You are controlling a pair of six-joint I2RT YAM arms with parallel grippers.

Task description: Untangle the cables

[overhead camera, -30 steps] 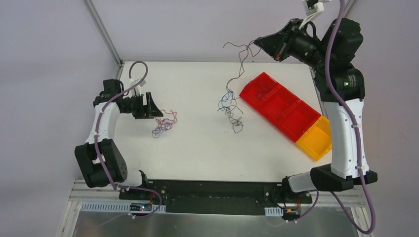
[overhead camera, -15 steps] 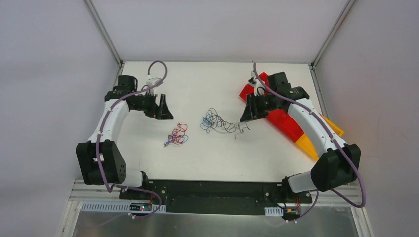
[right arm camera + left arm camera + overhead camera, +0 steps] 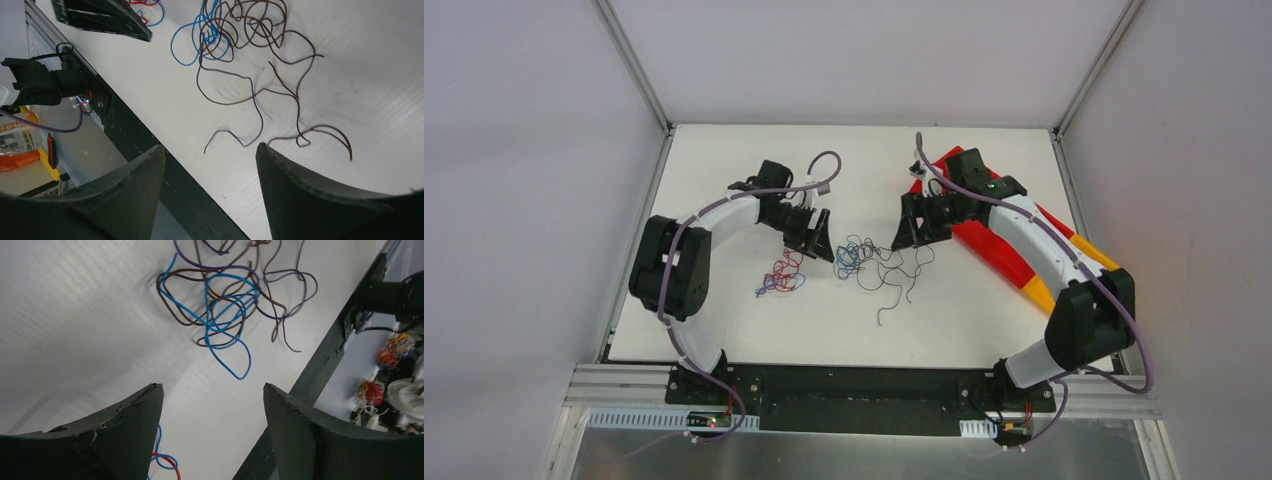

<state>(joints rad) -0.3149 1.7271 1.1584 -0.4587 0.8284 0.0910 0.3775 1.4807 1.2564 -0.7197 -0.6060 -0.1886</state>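
Top view: a white table [image 3: 724, 330] carries two robot arms. The cables [image 3: 864, 262] lie near its middle in two clumps. A red-and-blue clump [image 3: 781, 273] is on the left. Just beside it on the right is a larger blue-and-dark clump [image 3: 856, 258], with loose dark strands trailing toward the near edge. The left arm [image 3: 724, 212] bends in from the left, and the left gripper [image 3: 822, 245] sits low between the two clumps. The right arm [image 3: 1034, 235] reaches in over red and yellow bins [image 3: 994, 250]. The arm partly hides the bins, so they cannot be counted. The right gripper [image 3: 899, 238] is at the larger clump's far right edge.

Left wrist view: the left gripper [image 3: 212, 387] has its two fingers spread wide with nothing between them. Blue, brown and purple loops lie beyond the tips.

Right wrist view: the right gripper [image 3: 210, 146] also has two fingers wide apart and empty. Dark strands and blue loops lie on the table beyond them.
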